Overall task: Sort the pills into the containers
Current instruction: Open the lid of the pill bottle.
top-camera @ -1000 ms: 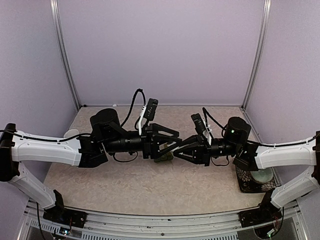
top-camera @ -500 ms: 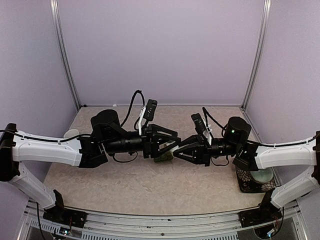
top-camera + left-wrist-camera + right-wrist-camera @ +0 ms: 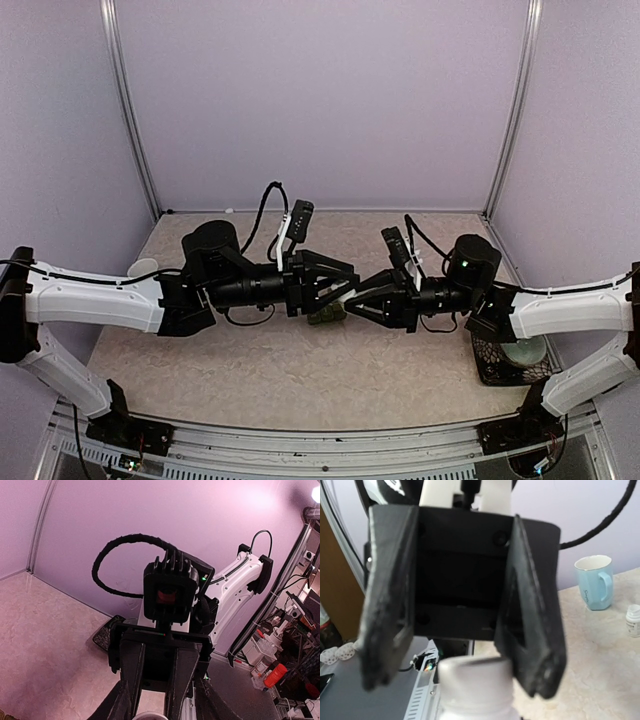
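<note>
The two grippers meet nose to nose over the table's middle. My right gripper [image 3: 352, 298] is shut on a white pill bottle [image 3: 476, 687], whose neck fills the bottom of the right wrist view. My left gripper [image 3: 345, 288] is part open, its jaws around the bottle's top; its fingers [image 3: 535, 625] hang on either side of the bottle. In the left wrist view the bottle's white rim [image 3: 150, 715] shows at the bottom edge. The dark green pill box [image 3: 325, 316] lies on the table just under the grippers, mostly hidden. No loose pills show.
A light blue mug [image 3: 594, 582] and a second small white bottle [image 3: 634, 620] stand on the left side of the table. A black mesh basket [image 3: 490, 368] with a pale green bowl [image 3: 522, 352] sits at the right edge. Purple walls enclose the table.
The left gripper's jaws have drawn in slightly around the bottle's top. The arms have otherwise barely moved.
</note>
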